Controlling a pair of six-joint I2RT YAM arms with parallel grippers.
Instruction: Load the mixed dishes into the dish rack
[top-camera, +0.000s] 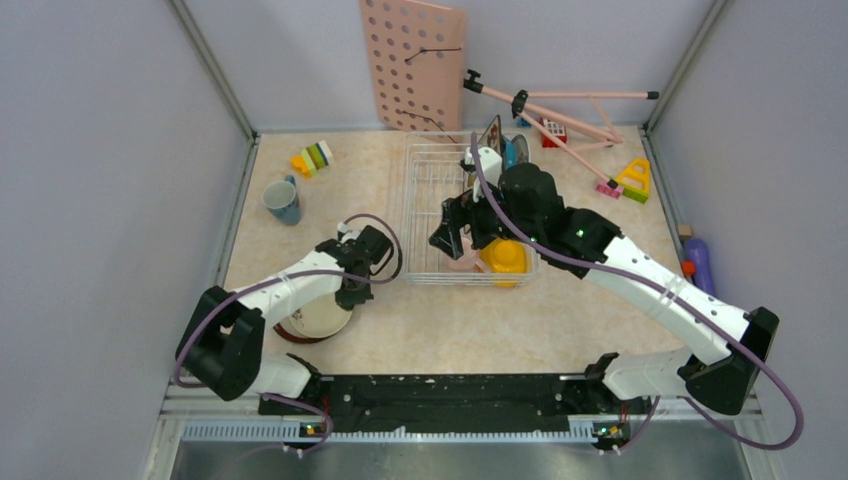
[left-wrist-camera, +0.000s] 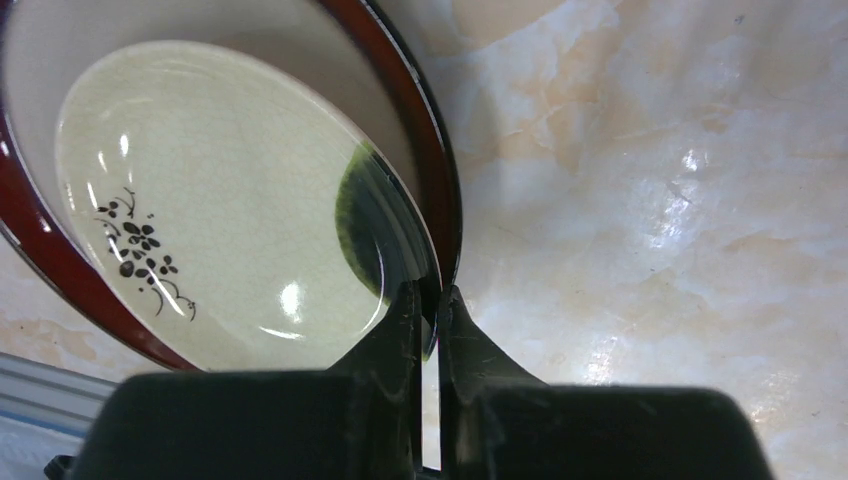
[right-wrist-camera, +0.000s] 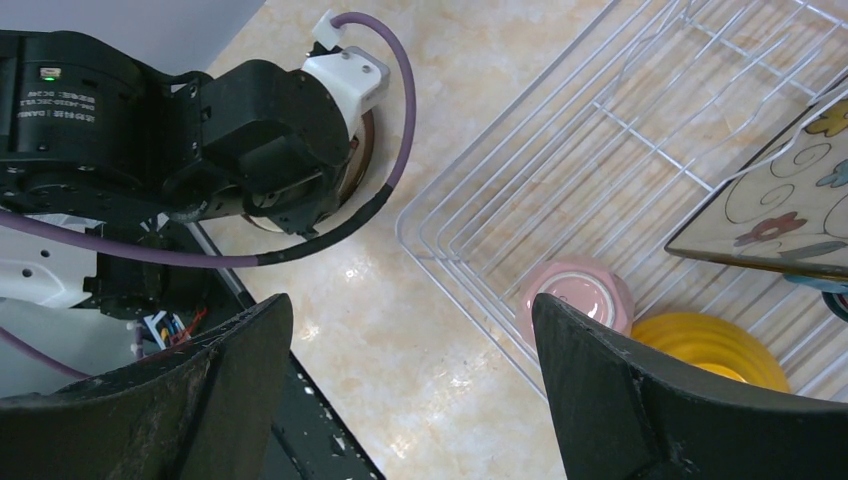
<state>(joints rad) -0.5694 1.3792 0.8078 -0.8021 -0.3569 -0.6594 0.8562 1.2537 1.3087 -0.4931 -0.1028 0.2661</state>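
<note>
While the right gripper is hanging wide open and empty over the near-left corner of the dish rack, the loading is looking a little over half done. The pink mug and the yellow bowl are sitting side by side at the rack's near end. The square flowered black-rimmed plate is standing on edge at its far end, and a teal piece just right of it is probably the teal dotted plate. Three dishes are waiting outside the rack. The teal mug is standing upright on the table, well left of the rack. Near and left of the rack, the left gripper is pinching shut on the rim of the round white patterned plate, which is lying inside the brown-rimmed cream plate. Whether the plate is lifting off I cannot tell. That pair is looking like the step in hand, with the mug to follow.
</note>
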